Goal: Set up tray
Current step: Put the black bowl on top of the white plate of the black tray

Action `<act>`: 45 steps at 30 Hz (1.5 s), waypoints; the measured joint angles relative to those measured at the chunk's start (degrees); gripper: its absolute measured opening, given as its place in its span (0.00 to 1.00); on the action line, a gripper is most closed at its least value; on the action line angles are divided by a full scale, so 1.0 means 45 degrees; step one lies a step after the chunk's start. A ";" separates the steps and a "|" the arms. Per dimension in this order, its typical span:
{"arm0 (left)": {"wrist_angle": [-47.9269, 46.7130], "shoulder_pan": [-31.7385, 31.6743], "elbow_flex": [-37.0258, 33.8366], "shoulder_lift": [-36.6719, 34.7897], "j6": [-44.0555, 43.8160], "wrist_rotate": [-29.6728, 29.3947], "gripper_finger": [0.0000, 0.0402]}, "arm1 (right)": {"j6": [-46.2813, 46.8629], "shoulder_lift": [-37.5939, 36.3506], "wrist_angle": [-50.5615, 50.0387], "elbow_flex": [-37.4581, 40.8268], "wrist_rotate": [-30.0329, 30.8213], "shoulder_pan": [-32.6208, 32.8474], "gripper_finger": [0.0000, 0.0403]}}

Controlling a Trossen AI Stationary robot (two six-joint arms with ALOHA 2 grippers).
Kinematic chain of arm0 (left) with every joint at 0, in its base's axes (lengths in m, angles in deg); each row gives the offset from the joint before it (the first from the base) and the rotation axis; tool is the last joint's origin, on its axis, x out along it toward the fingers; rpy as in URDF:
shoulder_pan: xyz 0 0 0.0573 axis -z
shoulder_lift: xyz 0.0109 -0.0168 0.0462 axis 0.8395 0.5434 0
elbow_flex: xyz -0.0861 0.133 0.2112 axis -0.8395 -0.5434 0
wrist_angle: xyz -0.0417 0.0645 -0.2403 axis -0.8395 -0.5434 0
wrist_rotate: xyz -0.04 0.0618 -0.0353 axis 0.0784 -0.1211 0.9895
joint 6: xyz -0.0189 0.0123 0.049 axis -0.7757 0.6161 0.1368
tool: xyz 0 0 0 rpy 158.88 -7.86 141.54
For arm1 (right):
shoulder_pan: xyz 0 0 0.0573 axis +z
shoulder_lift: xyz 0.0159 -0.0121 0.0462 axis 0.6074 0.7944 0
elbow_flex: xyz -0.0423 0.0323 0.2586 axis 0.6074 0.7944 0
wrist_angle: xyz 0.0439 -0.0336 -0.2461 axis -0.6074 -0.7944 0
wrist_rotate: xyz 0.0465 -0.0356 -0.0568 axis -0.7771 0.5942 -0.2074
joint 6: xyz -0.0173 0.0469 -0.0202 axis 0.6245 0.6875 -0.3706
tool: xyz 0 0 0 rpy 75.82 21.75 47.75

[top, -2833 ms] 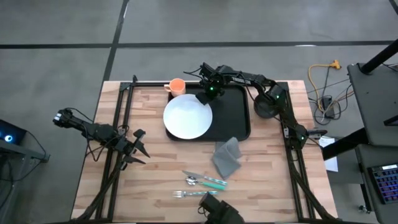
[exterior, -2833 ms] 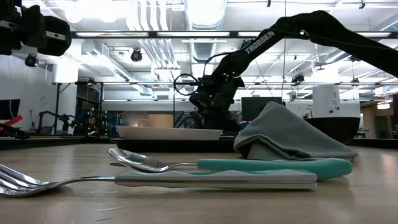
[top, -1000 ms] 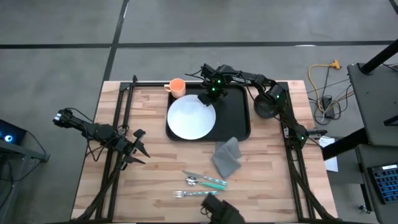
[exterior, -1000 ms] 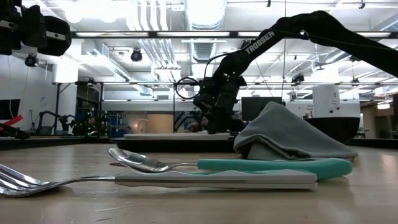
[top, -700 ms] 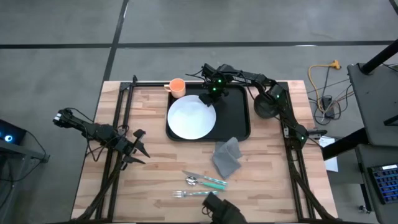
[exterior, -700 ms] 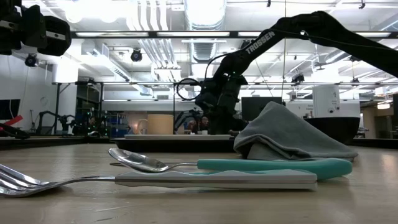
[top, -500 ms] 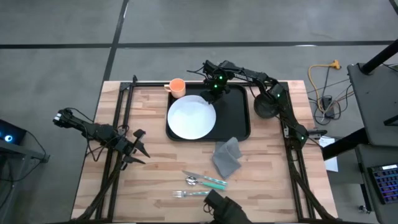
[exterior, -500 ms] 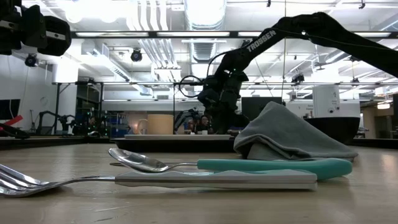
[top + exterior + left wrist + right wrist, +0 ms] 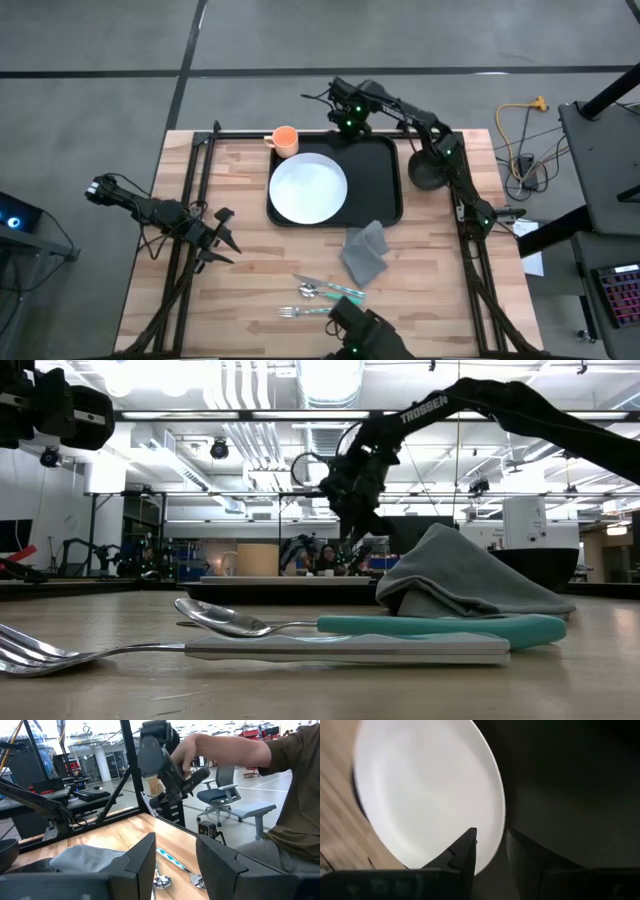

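The black tray (image 9: 382, 182) lies at the table's far middle. A round white plate (image 9: 308, 188) rests flat on the tray's left part; in the right wrist view the plate (image 9: 425, 790) lies below the fingers. My right gripper (image 9: 348, 128) hangs above the tray's far edge, slanting down, open (image 9: 491, 846), with nothing between its fingers. In the low view it (image 9: 358, 532) stands well clear above the plate (image 9: 290, 578). My left gripper (image 9: 224, 241) waits open (image 9: 175, 855) near the table's left side, pointing level.
An orange cup (image 9: 285, 138) stands on the tray's far left corner. A crumpled grey cloth (image 9: 365, 252) lies near the tray's near edge. A teal-handled spoon (image 9: 335, 291) and a fork (image 9: 305, 312) lie near the front. A person's hand (image 9: 200, 745) holds a dark device (image 9: 355, 330) there.
My right gripper has come away from the plate's far rim and has risen, going toward the table's far edge. The plate stays flat on the tray.
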State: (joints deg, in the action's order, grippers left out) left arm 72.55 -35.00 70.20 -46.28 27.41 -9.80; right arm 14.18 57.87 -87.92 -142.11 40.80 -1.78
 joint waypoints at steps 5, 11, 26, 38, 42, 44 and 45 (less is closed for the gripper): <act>0.0005 0.0000 0.0000 0.0000 0.0000 -0.0001 0.30 | 0.0573 -0.0029 -0.0397 -0.1055 0.0017 0.0005 0.24; 0.0003 0.0000 0.0000 0.0000 0.0000 -0.0001 0.30 | 0.1470 -0.0384 -0.3111 -0.1193 0.5564 0.0012 0.24; 0.0000 0.0000 0.0005 -0.0005 0.0000 0.0004 0.30 | 0.2990 -0.2312 -0.3303 0.1316 0.5831 -0.0012 0.23; 0.0000 0.0000 0.0002 -0.0005 0.0000 0.0003 0.30 | 0.3929 -0.6709 0.0485 0.8295 0.5112 -0.0526 0.20; -0.0005 0.0000 0.0005 -0.0005 0.0000 0.0004 0.30 | 0.4439 -0.8228 0.0751 1.0263 0.5699 -0.0727 0.21; -0.0004 0.0000 0.0004 -0.0005 0.0000 0.0003 0.30 | 0.4477 -0.8848 0.1088 1.1096 0.5705 -0.0741 0.21; 0.0000 0.0003 0.0005 -0.0005 0.0000 0.0004 0.30 | 0.4504 -0.9155 0.1298 1.1504 0.5700 -0.0733 0.21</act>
State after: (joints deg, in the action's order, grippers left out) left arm 72.55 -34.99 70.22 -46.30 27.41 -9.78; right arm 34.45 16.67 -82.08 -90.34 66.45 -5.08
